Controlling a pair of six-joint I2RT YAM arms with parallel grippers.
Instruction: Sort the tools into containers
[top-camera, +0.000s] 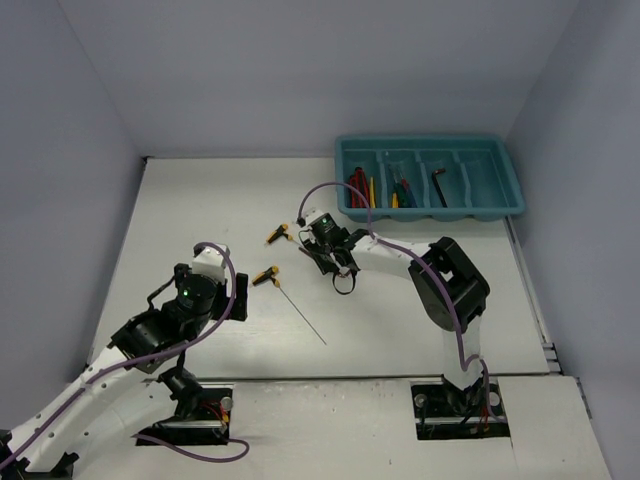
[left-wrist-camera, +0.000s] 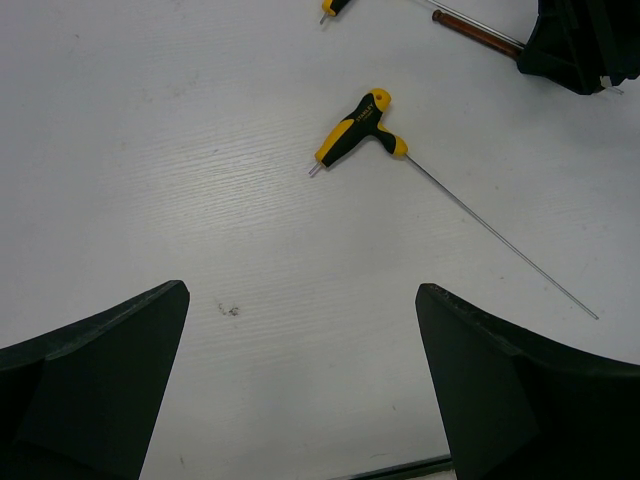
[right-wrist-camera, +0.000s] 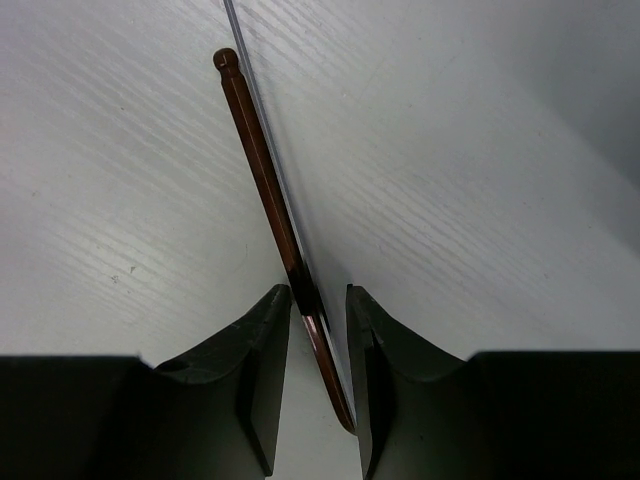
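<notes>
My right gripper (right-wrist-camera: 318, 292) is part open around a long brown hex key (right-wrist-camera: 262, 172), its fingers close round the shaft just above the bend. The key's ball end points away over the table. A thin steel shaft (right-wrist-camera: 250, 70) runs right beside the key. It seems to belong to the yellow-black T-handle (top-camera: 283, 235) lying left of the right gripper (top-camera: 318, 250). A second yellow-black T-handle (left-wrist-camera: 360, 125) lies ahead of my left gripper (left-wrist-camera: 302, 290), which is open over bare table. The teal tray (top-camera: 430, 142) stands at the far right.
In the tray's compartments lie red-handled pliers (top-camera: 356, 180), a yellow screwdriver (top-camera: 372, 188), blue and red screwdrivers (top-camera: 405, 190) and a dark hex key (top-camera: 440, 185). The second T-handle's long thin shaft (top-camera: 305, 322) stretches toward the near table edge. Walls close in the table.
</notes>
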